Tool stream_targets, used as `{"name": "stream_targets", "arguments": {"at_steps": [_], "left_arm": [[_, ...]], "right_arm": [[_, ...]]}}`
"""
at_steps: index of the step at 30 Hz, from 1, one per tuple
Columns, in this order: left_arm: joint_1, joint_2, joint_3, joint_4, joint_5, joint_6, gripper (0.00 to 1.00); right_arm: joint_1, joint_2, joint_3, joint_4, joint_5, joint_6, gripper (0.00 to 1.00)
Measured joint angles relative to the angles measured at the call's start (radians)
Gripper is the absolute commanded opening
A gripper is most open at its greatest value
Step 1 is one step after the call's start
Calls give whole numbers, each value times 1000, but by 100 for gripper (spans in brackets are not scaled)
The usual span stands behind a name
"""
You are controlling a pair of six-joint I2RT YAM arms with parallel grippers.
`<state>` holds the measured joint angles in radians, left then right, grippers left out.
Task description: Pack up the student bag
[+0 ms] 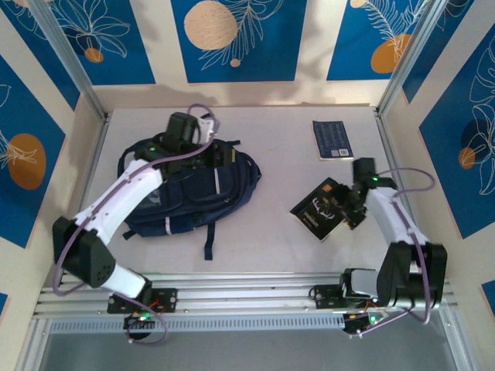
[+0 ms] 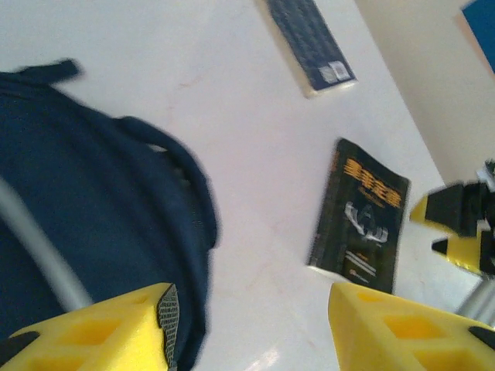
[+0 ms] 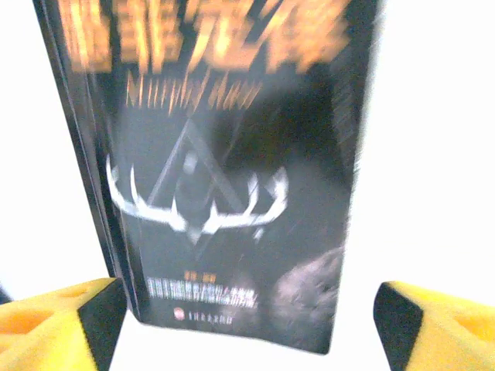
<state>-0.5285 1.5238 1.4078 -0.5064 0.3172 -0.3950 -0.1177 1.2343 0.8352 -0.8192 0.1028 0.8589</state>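
Finds the student bag (image 1: 189, 193) lying flat left of centre on the table (image 1: 271, 247), well apart from the black book (image 1: 323, 209) on the right side. Holds the right gripper (image 3: 247, 321) low over that book, jaws spread wide, one yellow finger off each long edge near the cover's lower end, touching neither edge and gripping nothing. Hangs the left gripper (image 2: 251, 309) at the bag's far end, jaws partly apart, bare table showing between the fingers and navy fabric just beside one pad; cannot tell whether hooking the bag's mouth or merely hovering there. Risks, on closing across a book lying flat, scraping the tabletop, shoving the book sideways instead of lifting it, or catching the cover alone and fanning the pages. Risks a slip too, given a smooth-looking cover and a hold near one end, tipping the long side down during the carry. Cannot judge from above how far open the bag's mouth stands; risks jamming a corner against slack fabric and dragging the whole bag along. Calls for both arms close over the bag at the drop, inviting a knock between wrists. Leaves a blue book (image 1: 332, 139) near the far edge, well apart from the bag, likewise unpacked.
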Motion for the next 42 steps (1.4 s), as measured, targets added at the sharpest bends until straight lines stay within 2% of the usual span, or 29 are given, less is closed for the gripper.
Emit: {"name": "stream_targets", "arguments": {"at_steps": [5,7,12,17,28,35,39,42], "left_arm": [[-169,187,88,43,22,-44,53],[-230,298,146,54,36,-51,52],[-309,508,232,73,62,-71,52],[-317,629,294,75,76,-94,52],[-356,799,454,80,84,-127,53],[-367,822,456,79,95,-131,53],[-376,901,579,56,106,-136,53],[-375,924,595,53,106,-144,53]], "right_arm": [[-160,19,-31,79,-79,-21,88],[-197,48,-66,137,-132,-22,87],[-239,103,-117,233,-228,-23,81],[-246,150,-122,305,-287,-27,80],[-245,212,-132,331,-294,-69,86],[-245,212,-132,330,-294,-76,83],[-222,211,-148,366,-319,-102,80],[-209,206,-151,375,-314,-107,78]]}}
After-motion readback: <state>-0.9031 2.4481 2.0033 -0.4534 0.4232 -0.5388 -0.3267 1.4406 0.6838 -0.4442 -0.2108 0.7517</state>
